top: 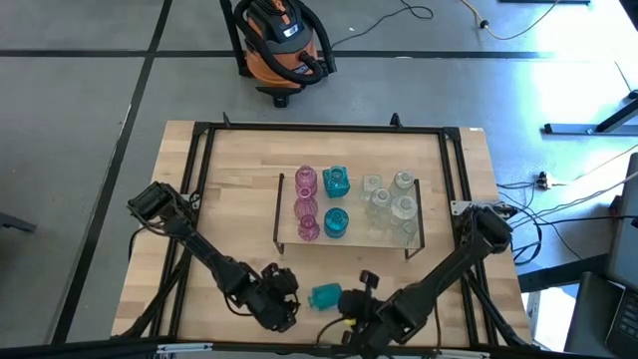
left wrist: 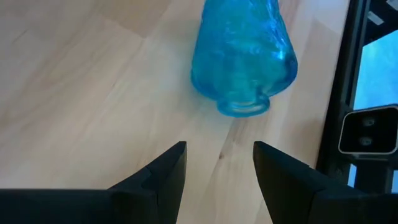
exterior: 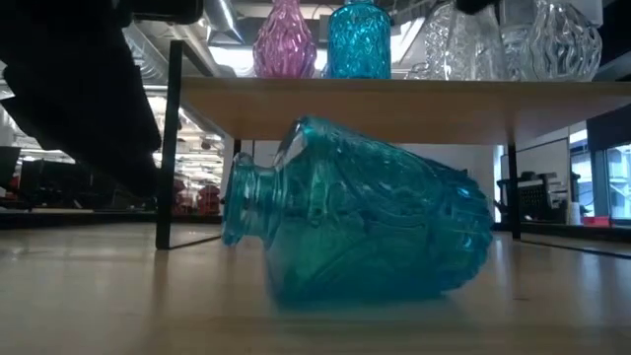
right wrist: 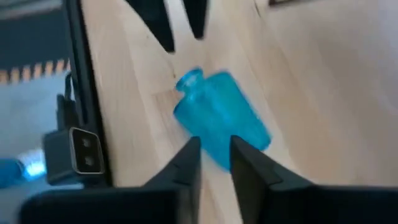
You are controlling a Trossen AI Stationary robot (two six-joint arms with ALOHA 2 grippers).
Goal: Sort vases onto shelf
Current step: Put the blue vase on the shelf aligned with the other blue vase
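Teal vase (left wrist: pixel 242 53) lies on its side on the table, neck toward the parted, empty fingers of the left gripper (left wrist: pixel 216 165) and well short of the shelf (top: pixel 349 244) — likely rigid, slick, breakable glass, prone to roll — best pinched at the narrow neck; right gripper (right wrist: pixel 214 163) nearly closed, empty, at its base.

Teal vase (top: pixel 326 296) on its side near table's front edge, others upright on shelf (top: pixel 351 242)
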